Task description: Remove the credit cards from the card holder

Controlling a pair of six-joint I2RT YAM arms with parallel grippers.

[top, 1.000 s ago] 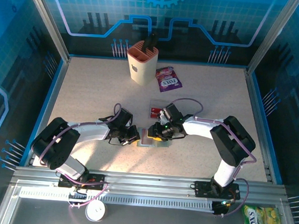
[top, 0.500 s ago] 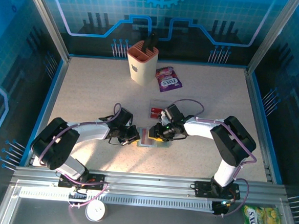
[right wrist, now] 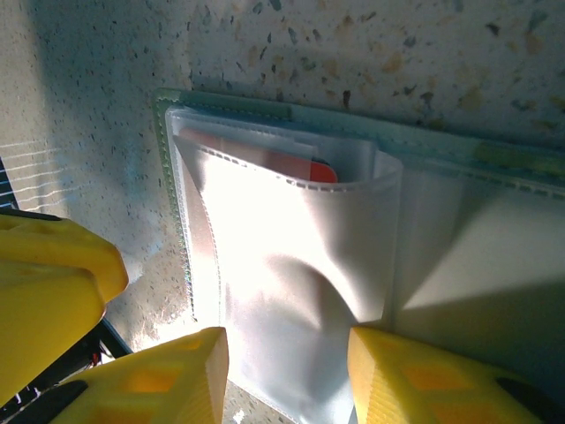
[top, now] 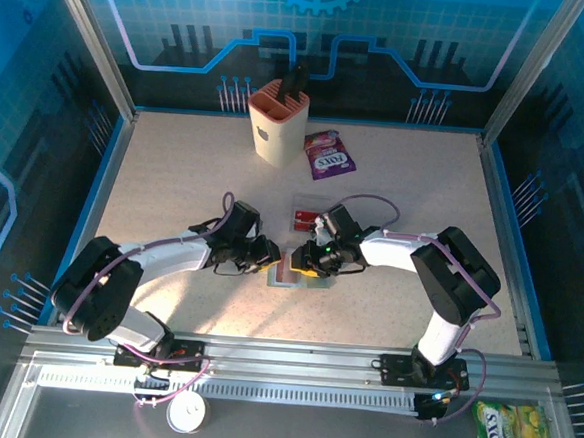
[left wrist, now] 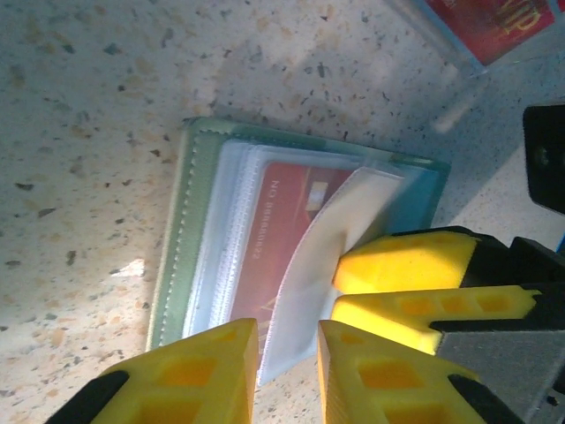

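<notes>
The card holder (top: pixel 294 277) lies open on the table between my two grippers; its clear inner sleeves face up. A red credit card (left wrist: pixel 287 225) sits inside a clear sleeve, and its orange-red top edge (right wrist: pixel 322 170) peeks from the pocket mouth. My left gripper (top: pixel 268 256) stands open at the holder's left edge, with the corner of a lifted sleeve flap (left wrist: pixel 313 283) loose between its fingertips (left wrist: pixel 287 375). My right gripper (top: pixel 305 262) is over the holder, part open around that bulging clear sleeve (right wrist: pixel 287 375); its yellow fingers (left wrist: pixel 415 265) hold the flap's far end up.
Red cards (top: pixel 307 218) lie just behind the holder, their corner in the left wrist view (left wrist: pixel 481 22). A beige slotted cup (top: pixel 277 123) and a purple candy packet (top: pixel 329 153) stand at the back. A yellow packet (top: pixel 512 435) lies off the table, front right.
My left gripper has opened its jaws and shifted slightly up and right toward the holder. The right gripper has stayed on the sleeve.
</notes>
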